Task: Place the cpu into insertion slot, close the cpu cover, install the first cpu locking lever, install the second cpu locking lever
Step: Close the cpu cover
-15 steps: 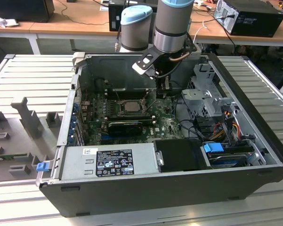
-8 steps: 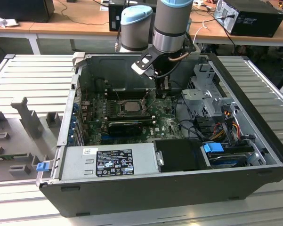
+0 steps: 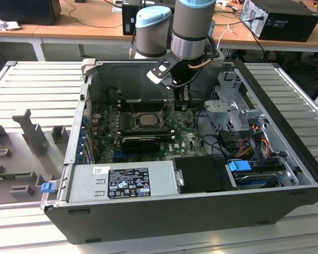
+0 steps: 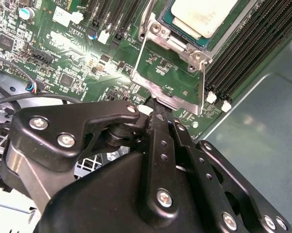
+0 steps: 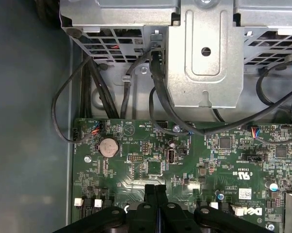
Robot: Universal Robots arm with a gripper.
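**A:** Where is the small, flat, pale beige-silver square cpu (image 4: 204, 14)?

**B:** Seated face up in the black-rimmed square insertion slot (image 3: 126, 125), between rows of long black memory slots (image 4: 243, 58).

**A:** And the thin silvery metal cpu cover (image 4: 182, 102)?

**B:** Not over the chip — it is swung away from the slot. In the second wrist view the green motherboard (image 5: 136, 160) shows through its square window.

**A:** The black gripper (image 4: 155, 104)?

**B:** Its fingers are pressed together, tips right at the cover's free edge. Whether any metal is caught between them, I cannot tell.

**A:** Around it?

**B:** In the first wrist view a round silver coin battery (image 5: 107, 146) lies on the board. Black cables (image 5: 63, 107) loop off the board's edge, and a silvery sheet-metal drive cage (image 5: 204, 58) sits beyond. In the exterior view the open dark grey computer case (image 3: 201, 211) lies on a ribbed grey table (image 3: 37, 84).
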